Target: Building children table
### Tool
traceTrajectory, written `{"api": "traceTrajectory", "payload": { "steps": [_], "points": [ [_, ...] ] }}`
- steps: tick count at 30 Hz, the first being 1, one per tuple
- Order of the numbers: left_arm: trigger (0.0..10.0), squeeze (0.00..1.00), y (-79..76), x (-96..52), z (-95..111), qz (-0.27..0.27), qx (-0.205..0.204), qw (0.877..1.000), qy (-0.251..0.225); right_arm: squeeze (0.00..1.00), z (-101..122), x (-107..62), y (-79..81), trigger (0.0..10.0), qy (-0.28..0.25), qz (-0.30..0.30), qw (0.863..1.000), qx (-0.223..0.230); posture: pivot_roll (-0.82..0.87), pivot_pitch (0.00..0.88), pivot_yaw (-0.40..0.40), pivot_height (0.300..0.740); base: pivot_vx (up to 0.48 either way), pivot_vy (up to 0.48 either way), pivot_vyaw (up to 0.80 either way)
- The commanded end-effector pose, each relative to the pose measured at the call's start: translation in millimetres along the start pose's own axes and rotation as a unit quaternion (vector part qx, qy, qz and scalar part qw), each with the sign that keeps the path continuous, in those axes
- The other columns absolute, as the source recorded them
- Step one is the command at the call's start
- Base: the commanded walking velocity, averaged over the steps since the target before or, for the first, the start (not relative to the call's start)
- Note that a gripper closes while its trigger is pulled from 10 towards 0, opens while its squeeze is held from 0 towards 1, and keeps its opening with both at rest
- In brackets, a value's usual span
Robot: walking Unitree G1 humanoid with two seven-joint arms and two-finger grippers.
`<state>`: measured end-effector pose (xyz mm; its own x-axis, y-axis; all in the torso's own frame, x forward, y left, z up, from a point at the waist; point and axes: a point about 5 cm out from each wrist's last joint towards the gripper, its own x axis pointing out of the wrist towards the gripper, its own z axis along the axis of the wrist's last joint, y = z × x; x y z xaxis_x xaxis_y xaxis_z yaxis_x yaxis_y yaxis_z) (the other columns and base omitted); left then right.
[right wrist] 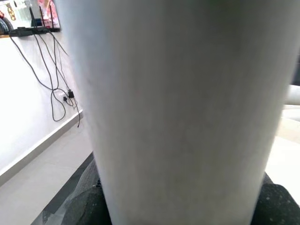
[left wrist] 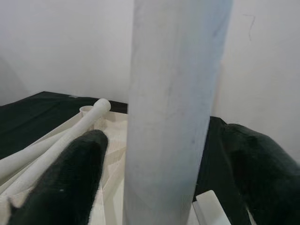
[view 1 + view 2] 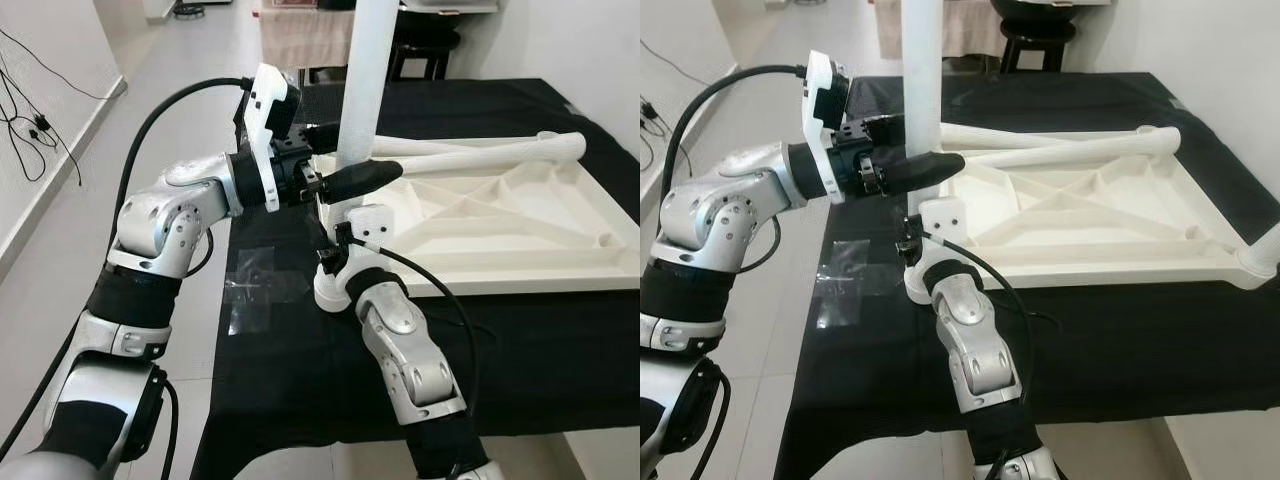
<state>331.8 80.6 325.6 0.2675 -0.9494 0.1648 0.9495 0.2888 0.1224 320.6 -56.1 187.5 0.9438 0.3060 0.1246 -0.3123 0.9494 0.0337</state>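
At a black-draped workbench (image 3: 1120, 340), we see the white children's tabletop (image 3: 1110, 225) lying upside down, ribbed underside up, with two loose white legs (image 3: 1080, 148) resting across its far edge. A third white leg (image 3: 362, 80) stands upright at the tabletop's near-left corner. Our left gripper (image 3: 350, 160) reaches in from the left and straddles this upright leg, its black fingers (image 2: 70, 178) spread to either side; in the left wrist view a gap shows between the fingers and the leg, so they are apart, not clamped. Our right gripper (image 3: 335, 255) sits lower at the same corner, close against the leg's base; we cannot tell how its fingers stand. Clear tape (image 3: 255, 285) marks the cloth beside the corner.
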Motion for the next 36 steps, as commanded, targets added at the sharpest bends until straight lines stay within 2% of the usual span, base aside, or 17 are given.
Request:
{"api": "traceTrajectory", "payload": {
  "steps": [1,2,3,9,10,11,12,13,14,20,23,24,25,33,34,35,36],
  "points": [
    [4.0,0.00,-1.2,3.4,3.9,-0.010,0.007,1.000,-0.001,0.00,-41.0,-7.0,10.7,0.0,0.097,-0.017,0.993,0.070,0.02,0.169,-0.001,0.740,0.000,0.000,0.00],
    [4.0,0.00,-1.2,3.4,3.9,-0.010,0.007,1.000,-0.001,0.00,-41.0,-7.0,10.7,0.0,0.097,-0.017,0.993,0.070,0.02,0.169,-0.001,0.740,0.000,0.000,0.00],
    [0.0,0.00,-0.9,2.9,4.0,-0.009,0.006,1.000,-0.001,0.00,-38.7,-9.5,12.4,0.0,0.100,-0.027,0.992,0.069,0.02,0.169,0.002,0.740,0.000,0.000,0.00],
    [0.0,0.00,-1.1,2.2,5.7,-0.015,0.003,1.000,0.002,0.00,-30.6,-16.1,16.5,0.0,0.103,-0.040,0.992,0.062,0.02,0.168,0.005,0.740,0.000,0.000,0.00],
    [0.0,0.00,-1.4,2.8,6.6,-0.016,0.004,1.000,0.001,0.00,-28.2,-14.9,15.9,2.5,0.100,-0.038,0.993,0.057,0.02,0.167,0.003,0.740,0.000,0.000,0.00],
    [0.0,0.00,-1.8,3.4,7.5,-0.017,0.005,1.000,0.000,0.00,-21.7,-11.9,18.3,10.0,0.087,0.001,0.995,0.057,0.02,0.165,0.002,0.740,0.000,0.000,0.00],
    [0.0,0.00,-1.8,3.4,7.5,-0.017,0.005,1.000,0.000,0.00,-21.7,-11.9,18.3,10.0,0.087,0.001,0.995,0.057,0.02,0.165,0.002,0.740,0.000,0.000,0.00],
    [0.0,0.00,-2.3,3.8,7.9,-0.019,0.006,1.000,-0.001,0.84,-15.1,-8.3,16.8,10.0,0.073,0.028,0.996,0.042,0.02,0.165,0.002,0.740,0.000,0.000,0.00],
    [0.0,0.00,-2.6,4.1,8.1,-0.020,0.007,1.000,-0.001,1.00,-9.7,-5.4,16.3,10.0,0.061,0.059,0.995,0.043,0.01,0.165,0.001,0.740,0.000,0.000,0.00],
    [0.0,0.00,-3.7,4.6,7.8,-0.023,0.010,1.000,-0.001,1.00,17.4,4.5,6.0,10.0,0.010,0.238,0.970,0.050,0.02,0.157,-0.003,0.740,0.000,0.000,0.00],
    [0.0,0.00,-5.6,4.2,7.5,-0.027,0.011,1.000,0.000,0.33,29.2,11.4,-17.0,10.0,0.009,0.321,0.947,-0.024,0.02,0.156,-0.004,0.740,0.000,0.000,0.00],
    [0.0,0.00,-5.6,4.2,7.5,-0.027,0.011,1.000,0.000,0.33,29.2,11.4,-17.0,10.0,0.009,0.321,0.947,-0.024,0.02,0.156,-0.004,0.740,0.000,0.000,0.00],
    [0.0,0.00,-6.4,4.2,7.4,-0.028,0.012,1.000,0.000,0.00,32.4,14.9,-27.0,10.0,0.017,0.342,0.938,-0.045,0.02,0.153,-0.005,0.740,0.000,0.000,0.00],
    [0.0,0.00,-10.8,5.8,7.3,-0.040,0.017,0.999,0.004,0.00,31.2,32.1,-55.2,10.0,0.053,0.370,0.927,-0.023,0.04,0.155,-0.004,0.740,0.000,0.000,0.00],
    [0.0,0.00,-12.0,6.0,7.4,-0.043,0.018,0.999,0.006,0.00,28.7,33.4,-58.0,7.6,0.059,0.380,0.923,-0.015,0.04,0.154,-0.004,0.740,0.000,0.000,0.00],
    [0.0,0.00,-13.3,6.2,7.9,-0.046,0.019,0.999,0.007,0.00,26.8,33.7,-60.8,0.5,0.064,0.397,0.916,-0.004,0.05,0.155,-0.004,0.740,0.000,0.000,0.00],
    [0.0,0.00,-13.3,6.2,7.9,-0.046,0.019,0.999,0.007,0.00,26.8,33.7,-60.8,0.5,0.064,0.397,0.916,-0.004,0.05,0.155,-0.004,0.740,0.000,0.000,0.00]
  ]
}}
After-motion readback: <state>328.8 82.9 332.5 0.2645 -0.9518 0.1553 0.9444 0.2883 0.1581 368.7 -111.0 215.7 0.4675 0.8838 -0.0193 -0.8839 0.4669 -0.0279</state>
